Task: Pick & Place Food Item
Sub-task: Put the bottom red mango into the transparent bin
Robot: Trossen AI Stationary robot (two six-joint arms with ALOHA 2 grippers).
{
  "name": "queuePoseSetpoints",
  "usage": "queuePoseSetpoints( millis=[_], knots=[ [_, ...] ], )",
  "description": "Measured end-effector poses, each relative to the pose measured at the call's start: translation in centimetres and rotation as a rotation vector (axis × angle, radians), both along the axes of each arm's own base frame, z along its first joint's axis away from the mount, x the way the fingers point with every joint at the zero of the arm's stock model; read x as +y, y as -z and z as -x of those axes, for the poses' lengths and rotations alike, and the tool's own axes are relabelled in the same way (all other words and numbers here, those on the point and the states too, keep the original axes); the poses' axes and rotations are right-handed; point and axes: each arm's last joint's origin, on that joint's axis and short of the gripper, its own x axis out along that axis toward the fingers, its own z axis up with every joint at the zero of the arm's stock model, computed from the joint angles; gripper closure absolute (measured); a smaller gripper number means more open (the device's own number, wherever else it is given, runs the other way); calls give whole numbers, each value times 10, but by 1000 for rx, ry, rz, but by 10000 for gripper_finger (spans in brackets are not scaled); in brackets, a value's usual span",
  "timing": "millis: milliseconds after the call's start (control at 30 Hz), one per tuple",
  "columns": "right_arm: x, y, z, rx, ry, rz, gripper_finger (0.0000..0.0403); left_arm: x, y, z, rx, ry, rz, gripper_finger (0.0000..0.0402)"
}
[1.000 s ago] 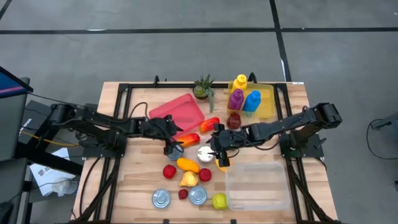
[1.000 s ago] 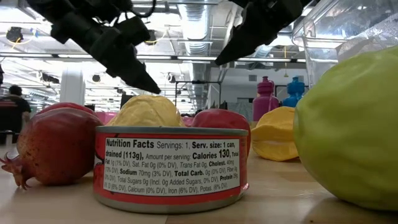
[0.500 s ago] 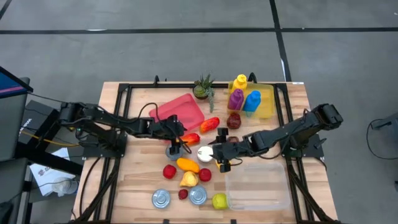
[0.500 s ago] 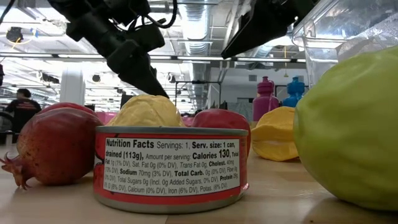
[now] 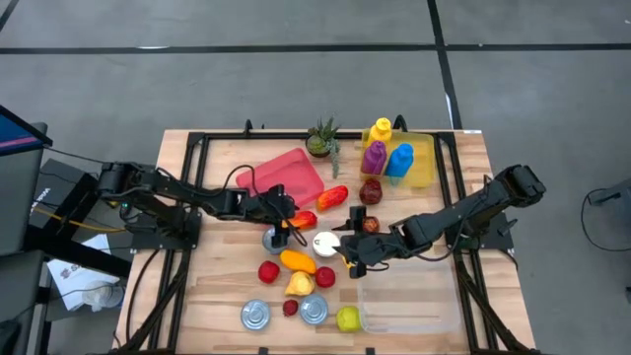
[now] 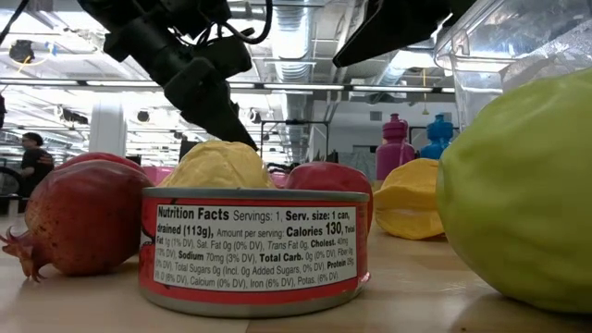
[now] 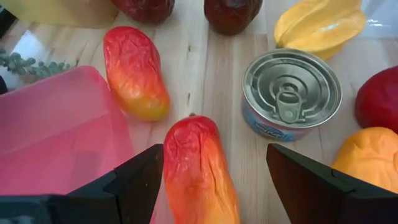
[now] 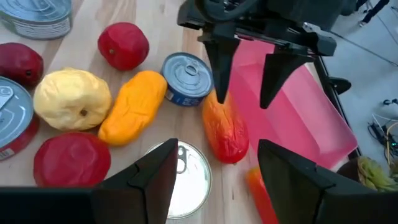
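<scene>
1. Fingers of your left gripper (image 7: 202, 171) stand apart, one on each side of the near red-orange pepper (image 7: 198, 168); in the left wrist view the pepper lies between them, but you cannot tell whether either finger touches it.
2. That pepper sits on the wooden table (image 5: 197, 296), just beside the edge of the pink tray (image 5: 284, 176), with a second red-orange pepper (image 7: 135, 71) near it and farther from the gripper.
3. In the right wrist view you see the left gripper pointing down over the same pepper (image 8: 225, 129), its two fingers (image 8: 219, 59) straddling the end nearest the tray (image 8: 292, 106).
4. A blue-labelled can (image 7: 291, 93) stands just beside the pepper on the side away from the tray, with an orange fruit (image 8: 132, 107) touching or nearly touching it.
5. Your right gripper (image 5: 352, 254) is near the table's middle, just beside the white-topped can (image 5: 325, 244) and at the edge of the clear bin (image 5: 409, 291). Its fingers are spread with nothing between them.
6. Around it lie a yellow fruit (image 8: 71, 98), a red fruit (image 8: 123, 45) and another red fruit (image 8: 71, 160).
7. At the back of the table, well apart from both grippers, stand the purple bottle (image 5: 374, 157), the blue bottle (image 5: 399, 160) and the small plant (image 5: 320, 138).
8. In the low view, a can with a nutrition label (image 6: 254, 248) fills the front, a pomegranate (image 6: 83, 217) beside it and a green fruit (image 6: 518, 194) close to the lens.
</scene>
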Motion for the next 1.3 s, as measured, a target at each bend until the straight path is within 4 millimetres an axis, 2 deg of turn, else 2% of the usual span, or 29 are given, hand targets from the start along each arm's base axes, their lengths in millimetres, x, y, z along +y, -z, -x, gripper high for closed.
queuePoseSetpoints(
  millis=[333, 533, 633, 767, 900, 1167, 1300],
  knots=[
    [-1, 0, 0, -3, 10, -12, 191, 0, 3, 3, 43, -7, 30, 124],
    [-1, 0, -1, -4, 9, -8, 191, 1, 0, -5, 32, -9, 7, 124],
    [-1, 0, 0, -1, 9, -7, 191, 1, 5, -15, 62, 0, -8, 124],
    [-1, 0, 0, 4, 9, -5, 191, 0, 20, -26, 195, -12, -38, 124],
    [-1, 0, 0, 7, 9, -4, 191, 1, 24, -36, 247, -9, -69, 124],
    [-1, 0, 0, 12, 11, -5, 191, 1, 35, -37, 303, -10, -73, 125],
    [-1, 0, 0, 8, 12, -9, 191, 2, 36, -37, 310, -24, -87, 148]
  ],
)
